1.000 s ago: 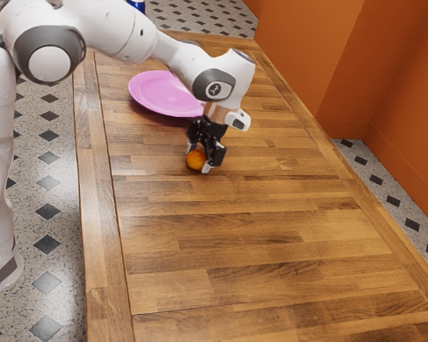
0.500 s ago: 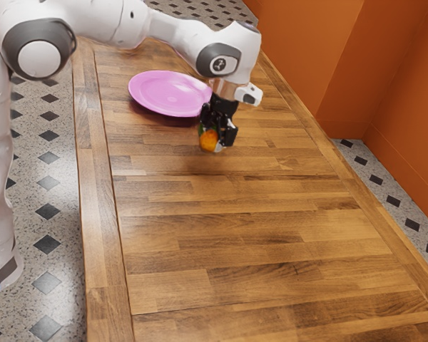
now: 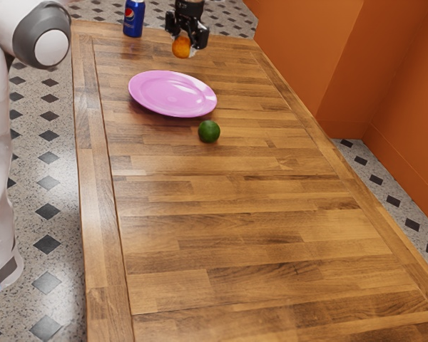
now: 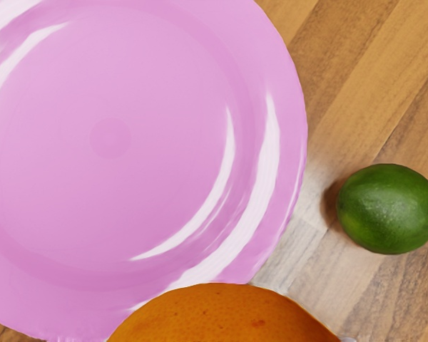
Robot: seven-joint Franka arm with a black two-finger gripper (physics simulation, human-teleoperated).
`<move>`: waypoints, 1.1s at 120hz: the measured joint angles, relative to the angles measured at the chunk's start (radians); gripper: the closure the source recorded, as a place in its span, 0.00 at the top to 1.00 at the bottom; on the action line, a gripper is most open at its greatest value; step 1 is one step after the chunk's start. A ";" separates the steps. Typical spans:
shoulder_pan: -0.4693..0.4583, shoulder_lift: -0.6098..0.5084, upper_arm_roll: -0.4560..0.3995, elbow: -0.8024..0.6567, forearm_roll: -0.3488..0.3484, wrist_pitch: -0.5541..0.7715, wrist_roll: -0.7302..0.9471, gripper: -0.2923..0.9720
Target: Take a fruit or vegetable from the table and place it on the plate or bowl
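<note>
My black gripper (image 3: 183, 47) hangs high over the far part of the table, shut on an orange (image 3: 181, 48). The same orange (image 4: 225, 315) shows large and blurred just under my hand in the wrist view. Below it lies the pink plate (image 3: 172, 93), bare, and the wrist view looks straight down onto that plate (image 4: 114, 142). A green lime (image 3: 209, 131) rests on the wood just beside the plate's near rim, and in the wrist view the lime (image 4: 389, 208) lies close to the plate's edge.
A blue soda can (image 3: 134, 18) stands at the table's far end, at the exterior view's left of my gripper. An orange wall (image 3: 321, 50) runs along the exterior view's right. The near half of the wooden table (image 3: 257, 242) is bare planks.
My arm has lifted the orange off the table and carried it up and back, over the plate. The lime, hidden behind my hand before, now lies uncovered.
</note>
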 joint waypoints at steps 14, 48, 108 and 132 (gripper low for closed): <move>-0.056 0.006 0.019 0.000 0.007 -0.010 0.015 0.43; -0.002 0.042 0.066 0.001 0.008 -0.017 0.055 0.43; 0.109 0.109 0.055 -0.011 0.003 -0.016 0.093 0.44; 0.108 0.108 0.055 -0.016 -0.015 -0.017 0.099 0.69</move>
